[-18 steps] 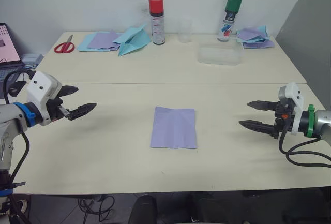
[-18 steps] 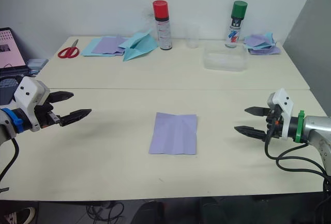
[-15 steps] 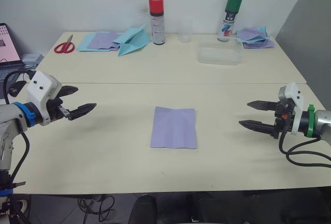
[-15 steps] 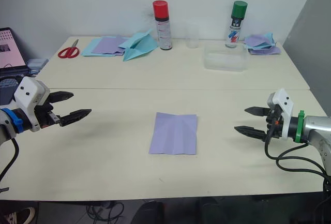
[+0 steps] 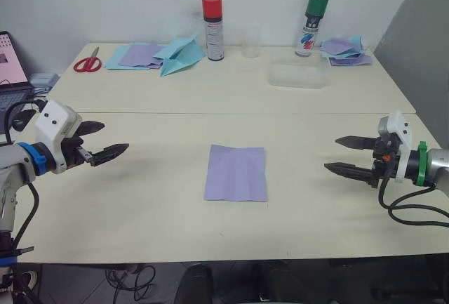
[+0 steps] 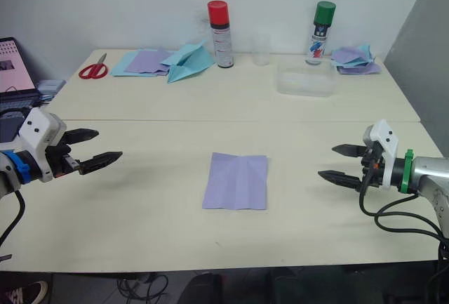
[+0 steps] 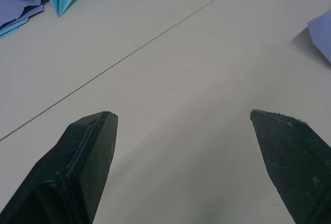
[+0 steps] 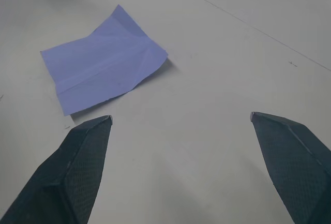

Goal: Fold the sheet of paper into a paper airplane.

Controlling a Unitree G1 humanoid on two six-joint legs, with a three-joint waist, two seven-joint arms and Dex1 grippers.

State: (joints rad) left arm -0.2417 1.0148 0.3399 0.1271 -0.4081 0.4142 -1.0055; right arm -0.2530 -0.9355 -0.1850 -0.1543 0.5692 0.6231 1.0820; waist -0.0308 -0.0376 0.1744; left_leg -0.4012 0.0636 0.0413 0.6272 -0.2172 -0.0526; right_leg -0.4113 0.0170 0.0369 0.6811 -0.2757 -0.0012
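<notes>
Lavender sheet of paper (image 5: 236,172) lies flat and creased at the frame's centre. At mid-left, the left gripper (image 5: 102,140) hovers with jaws spread. At mid-right, the right gripper (image 5: 342,154) does likewise.

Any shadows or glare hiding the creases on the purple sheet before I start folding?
Left eye view: even light, no glare on the sheet of paper; creases faint but readable. Right wrist view: sheet casts a thin shadow along its near edge, so that edge is slightly lifted; creases clear. Left wrist view: only a corner of the sheet shows, with a dark shadow beside it. Both pincers, left and right, cast soft shadows clear of the sheet.
</notes>
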